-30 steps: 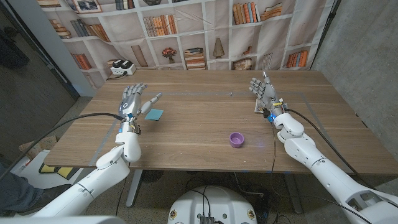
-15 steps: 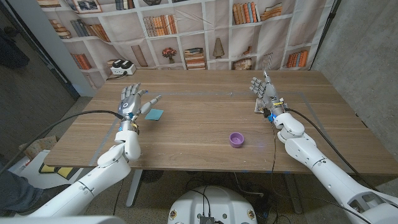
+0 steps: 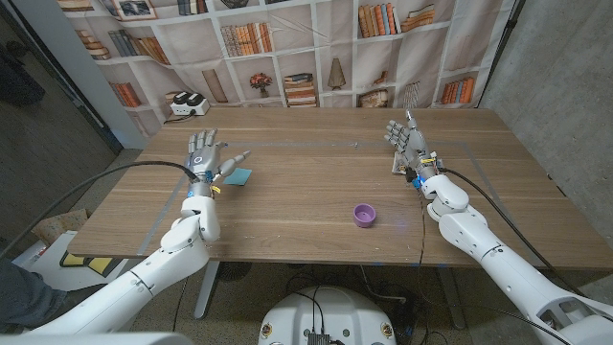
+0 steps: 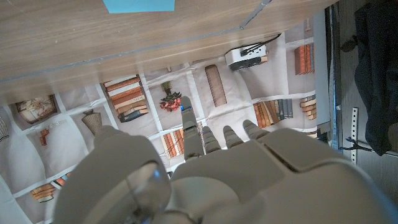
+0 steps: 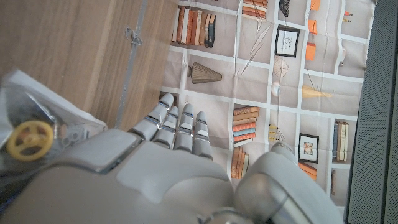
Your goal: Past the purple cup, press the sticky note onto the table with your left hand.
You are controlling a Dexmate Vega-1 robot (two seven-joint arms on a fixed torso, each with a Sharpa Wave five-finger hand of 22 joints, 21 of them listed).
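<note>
Wooden tabletop (image 3: pixel 306 182): we see left hand (image 3: pixel 204 156) spread, holding nothing; blue sticky note (image 3: pixel 239 175) just beside its thumb, lying slightly skewed.

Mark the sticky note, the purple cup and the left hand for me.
sticky note (image 3: pixel 240 175), head view, on its blue face
purple cup (image 3: pixel 364 215), head view, on its rim
left hand (image 3: pixel 204 155), head view, on the palm
</note>
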